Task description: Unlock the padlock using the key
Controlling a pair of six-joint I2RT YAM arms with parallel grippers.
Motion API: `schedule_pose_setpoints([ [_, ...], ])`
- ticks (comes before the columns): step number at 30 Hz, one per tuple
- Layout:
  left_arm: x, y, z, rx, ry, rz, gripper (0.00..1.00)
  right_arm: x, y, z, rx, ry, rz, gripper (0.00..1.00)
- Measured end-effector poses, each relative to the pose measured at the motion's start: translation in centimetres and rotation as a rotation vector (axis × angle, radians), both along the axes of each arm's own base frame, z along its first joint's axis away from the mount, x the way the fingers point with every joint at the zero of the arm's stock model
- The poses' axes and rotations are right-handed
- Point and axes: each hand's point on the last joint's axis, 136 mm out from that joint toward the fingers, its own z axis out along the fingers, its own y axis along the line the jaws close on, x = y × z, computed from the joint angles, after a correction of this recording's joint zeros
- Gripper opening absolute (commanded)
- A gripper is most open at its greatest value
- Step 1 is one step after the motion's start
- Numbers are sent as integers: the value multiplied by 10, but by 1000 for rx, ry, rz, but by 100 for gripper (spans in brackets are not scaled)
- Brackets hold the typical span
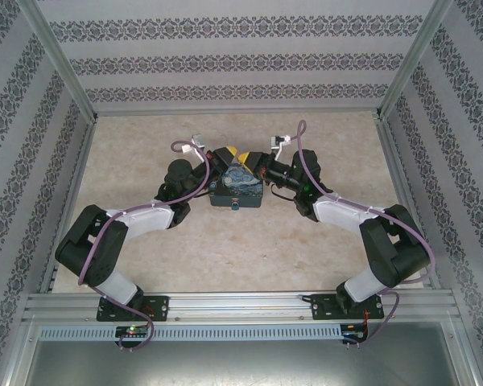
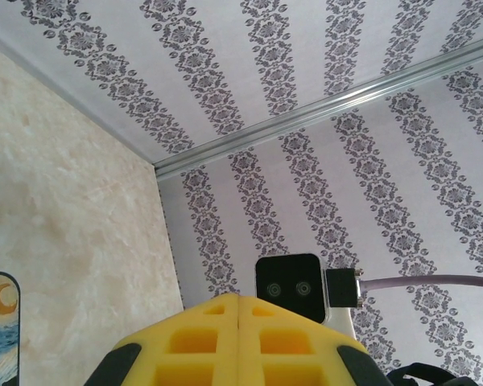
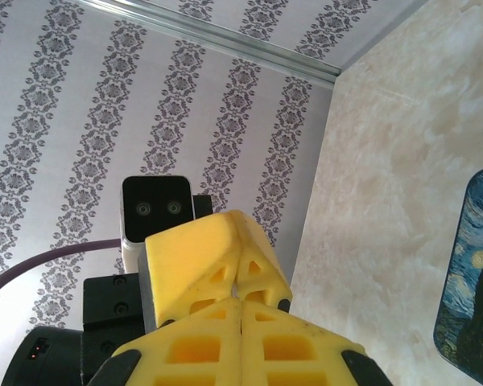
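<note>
Though the padlock [image 1: 236, 207] sits at the tin's [image 1: 237, 191] near edge, its axis blurs.

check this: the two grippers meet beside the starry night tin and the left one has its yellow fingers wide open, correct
No: the left gripper has its yellow fingers pressed together, shut, as the left wrist view shows. It does meet the right gripper beside the starry-night tin.

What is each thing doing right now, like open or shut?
left claw: shut, nothing seen in it.
right claw: shut, nothing seen in it.
tin: lying flat, painted side up.
padlock: at the tin's near edge, too small to tell if locked.
</note>
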Motion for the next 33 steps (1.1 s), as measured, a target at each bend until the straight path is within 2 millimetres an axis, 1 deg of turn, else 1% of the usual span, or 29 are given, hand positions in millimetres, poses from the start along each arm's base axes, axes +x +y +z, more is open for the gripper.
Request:
schedule_pose_setpoints([
  [10,0,-1,-1,2,2,-4,0,0,-2,-1,-1,2,-2,0],
  [13,-1,-1,-1,2,2,-5,0,0,-2,-1,-1,2,-1,11],
  [14,-1,-1,-1,2,2,-5,0,0,-2,-1,-1,2,-1,12],
  [20,-1,-1,0,1,1,-8,0,0,-2,-2,-4,1,2,12],
  [29,-1,-1,0,1,1,-7,0,-2,0,-3,-8,11,18,23],
  [33,-1,-1,0,1,1,-7,0,0,1,1,-5,3,21,22],
])
